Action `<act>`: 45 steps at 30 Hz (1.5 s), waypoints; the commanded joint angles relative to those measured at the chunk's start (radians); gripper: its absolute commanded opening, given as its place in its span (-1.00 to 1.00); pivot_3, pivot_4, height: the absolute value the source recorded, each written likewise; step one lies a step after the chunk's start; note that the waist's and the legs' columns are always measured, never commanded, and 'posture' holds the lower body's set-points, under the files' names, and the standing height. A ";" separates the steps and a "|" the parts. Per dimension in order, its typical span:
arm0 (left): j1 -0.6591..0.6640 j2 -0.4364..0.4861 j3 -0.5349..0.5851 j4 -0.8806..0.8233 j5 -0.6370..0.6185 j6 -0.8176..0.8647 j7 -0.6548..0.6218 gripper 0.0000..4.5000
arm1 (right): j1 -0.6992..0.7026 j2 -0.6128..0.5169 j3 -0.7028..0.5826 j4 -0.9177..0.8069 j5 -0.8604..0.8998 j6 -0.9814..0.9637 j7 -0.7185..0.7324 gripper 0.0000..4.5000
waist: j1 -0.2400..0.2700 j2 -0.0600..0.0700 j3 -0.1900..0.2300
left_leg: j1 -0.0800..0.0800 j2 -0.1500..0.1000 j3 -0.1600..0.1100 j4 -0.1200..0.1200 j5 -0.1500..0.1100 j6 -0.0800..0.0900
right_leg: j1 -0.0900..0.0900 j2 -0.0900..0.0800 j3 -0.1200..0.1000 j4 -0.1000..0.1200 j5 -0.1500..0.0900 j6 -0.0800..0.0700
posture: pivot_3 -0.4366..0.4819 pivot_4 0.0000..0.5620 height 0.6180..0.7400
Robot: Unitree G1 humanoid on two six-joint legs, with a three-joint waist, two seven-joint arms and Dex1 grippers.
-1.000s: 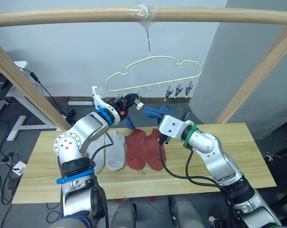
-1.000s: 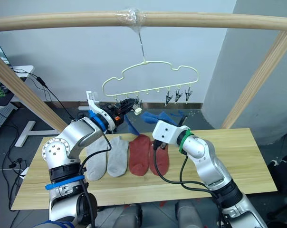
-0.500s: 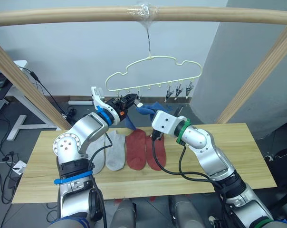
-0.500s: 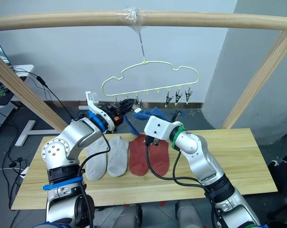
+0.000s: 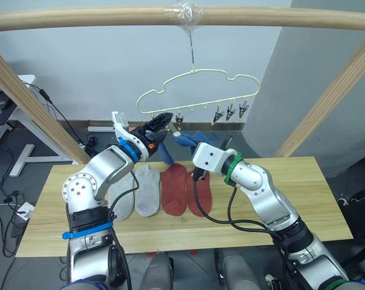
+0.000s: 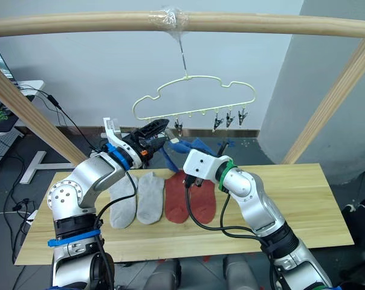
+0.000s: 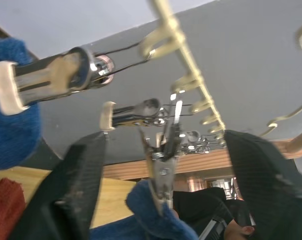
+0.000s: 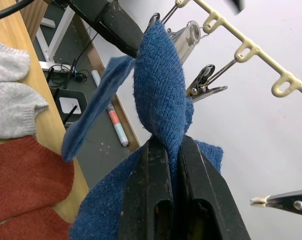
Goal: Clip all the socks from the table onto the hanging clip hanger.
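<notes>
Blue sock (image 8: 158, 95) pinched in right fingers (image 8: 166, 165); left fingers (image 7: 86, 165) apart, apparently straddling clip (image 7: 163, 165).

Even, soft indoor light; head views sharp, left wrist view blurred close up (metal glints).

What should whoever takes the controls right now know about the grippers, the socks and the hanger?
Right gripper: shut on a blue sock, held up to the clips.
Left gripper: open, straddling one clip of the clip hanger, blue fabric just below it.
On the table: two grey socks and two red socks, flat, side by side.
Done: I can't tell whether any clip is biting a sock yet.
Left: get the blue fabric clipped, then hang the four socks from the table.
</notes>
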 commanded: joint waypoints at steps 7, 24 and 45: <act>0.122 0.291 -0.046 -0.199 -0.154 0.091 -0.106 1.00 | 0.011 0.075 -0.032 0.073 0.105 -0.007 0.001 -0.55 | 0.009 -0.001 0.000 | -0.001 0.000 0.000 0.000 0.000 0.001 | -0.001 0.000 0.000 0.001 0.001 -0.002 | 0.03 -0.40 1.00; 0.208 0.390 -0.370 -0.438 0.748 -0.243 -0.558 1.00 | 0.146 0.013 -0.209 -0.092 0.390 0.216 0.105 0.99 | 0.016 -0.002 -0.001 | -0.001 0.000 0.000 -0.001 0.000 0.001 | -0.001 0.000 -0.001 0.000 -0.003 -0.006 | 0.03 -0.33 1.00; 0.044 -0.088 -0.547 0.109 1.535 -0.861 -0.474 0.22 | 0.067 -0.141 -0.434 -0.319 0.783 0.367 0.173 1.00 | 0.009 -0.002 -0.001 | -0.003 0.000 0.001 0.001 0.000 0.002 | -0.001 0.000 0.000 0.000 0.000 0.000 | -0.14 -0.26 1.00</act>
